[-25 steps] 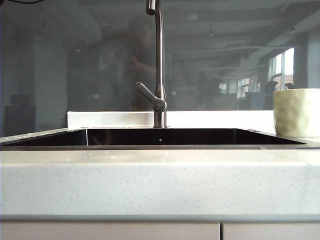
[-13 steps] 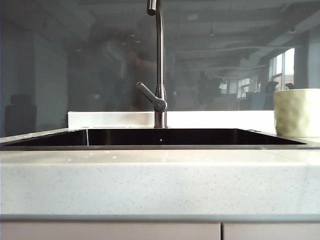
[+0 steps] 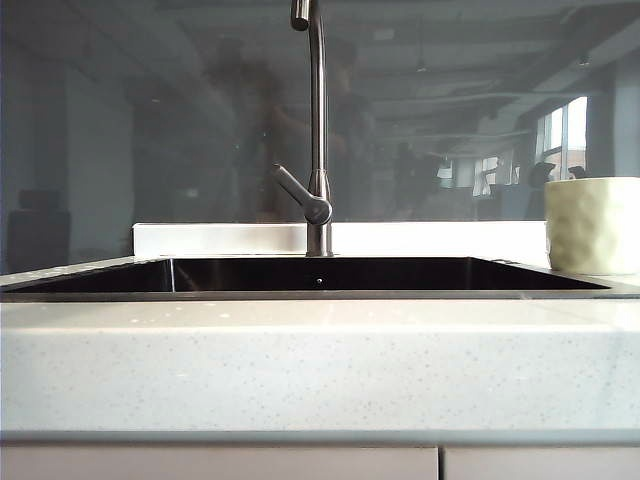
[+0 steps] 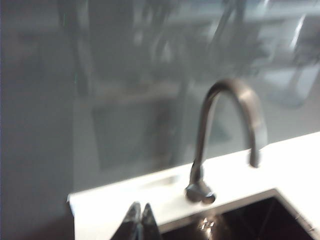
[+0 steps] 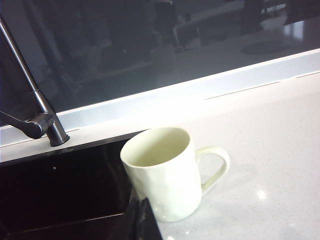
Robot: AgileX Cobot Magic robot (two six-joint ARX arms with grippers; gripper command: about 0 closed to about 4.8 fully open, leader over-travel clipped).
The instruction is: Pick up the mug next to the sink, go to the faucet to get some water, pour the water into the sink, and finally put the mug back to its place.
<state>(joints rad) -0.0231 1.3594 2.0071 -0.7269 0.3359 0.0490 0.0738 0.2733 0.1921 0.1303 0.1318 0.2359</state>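
A: Item: mug (image 5: 165, 172), lower centre of the right wrist view, upright on the counter (image 5: 270, 150) beside the sink (image 5: 60, 185). Right gripper (image 5: 141, 220)?

B: Closed, empty, beside it. Left gripper (image 4: 139, 222): nearly closed, facing the faucet (image 4: 227, 135). Risk: closed jaws would likely knock the mug over.

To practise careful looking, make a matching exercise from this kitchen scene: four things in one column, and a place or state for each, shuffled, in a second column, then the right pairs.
Column one:
1. mug
2. faucet
3. sink
4. left gripper

Column two:
A. dark basin set into the counter
B. nearly shut, facing the tap
C. upright on the counter by the basin's right edge, handle turned away from the basin
D. rises behind the basin, lever slanting out from its lower part

Pairs: 1-C, 2-D, 3-A, 4-B
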